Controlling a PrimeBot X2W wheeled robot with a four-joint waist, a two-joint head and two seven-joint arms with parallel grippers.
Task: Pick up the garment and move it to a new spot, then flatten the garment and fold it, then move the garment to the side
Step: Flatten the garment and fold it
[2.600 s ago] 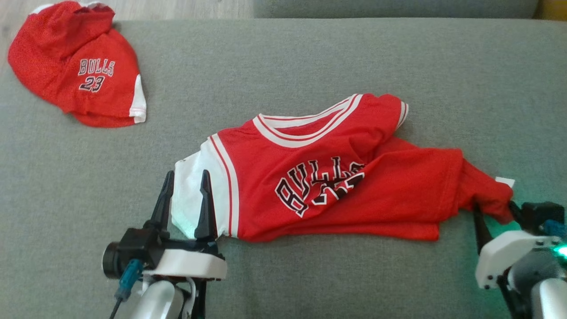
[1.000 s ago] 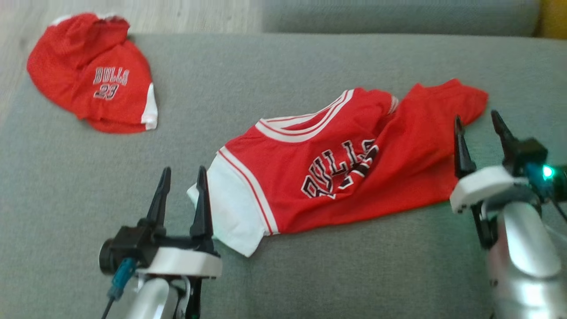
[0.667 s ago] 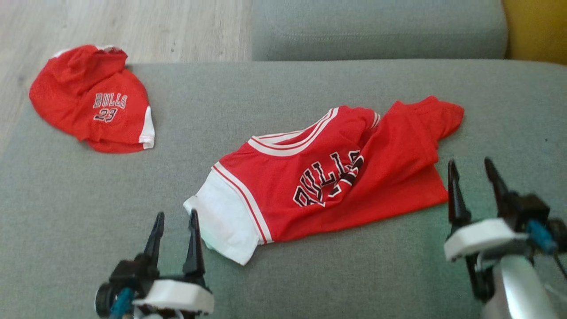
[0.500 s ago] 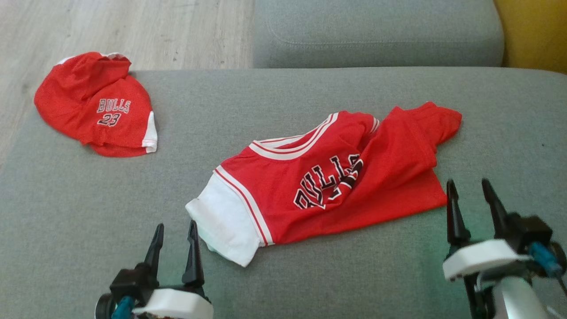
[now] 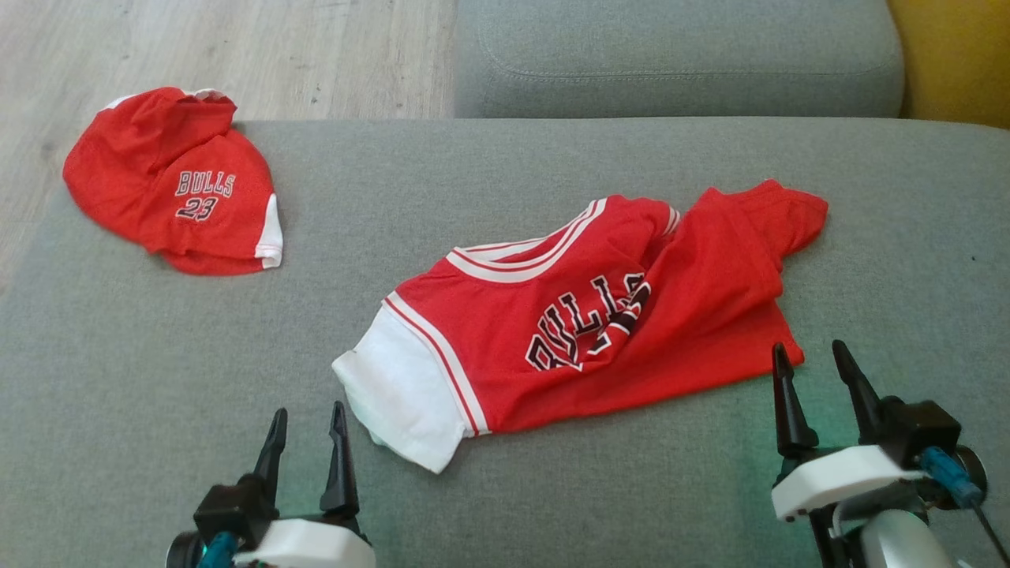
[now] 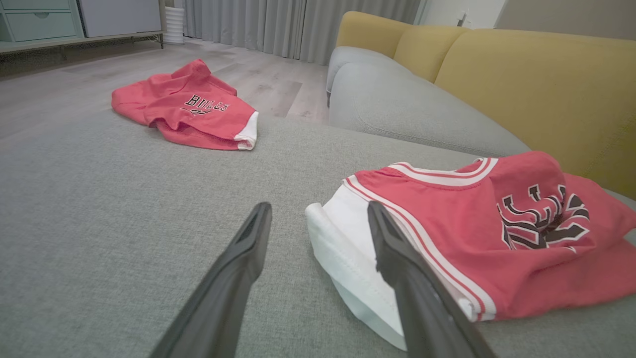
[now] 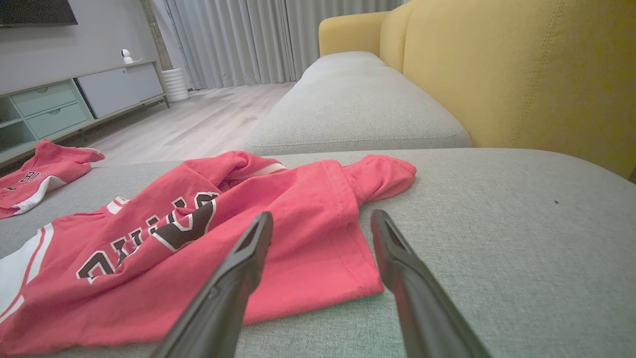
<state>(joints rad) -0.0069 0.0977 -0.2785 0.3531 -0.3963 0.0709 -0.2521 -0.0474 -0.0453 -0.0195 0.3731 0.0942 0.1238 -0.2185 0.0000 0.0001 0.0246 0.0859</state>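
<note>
Right end effector (image 5: 809, 347) has let go of jersey (image 5: 600, 315), drawn back to 5 o'clock; left end effector (image 5: 308, 410) at 7 o'clock. Both wide open, empty. Jersey rumpled, centre of sofa (image 5: 552, 489); flattening likely next.

From the head, looking forward and down from high over the grey sofa seat (image 5: 158, 355). From each wrist, low and close, skimming along that seat toward the yellow backrest (image 7: 521, 74) (curtains (image 7: 238, 40) beyond). Shared across all three: the red jersey (image 5: 710, 300)
</note>
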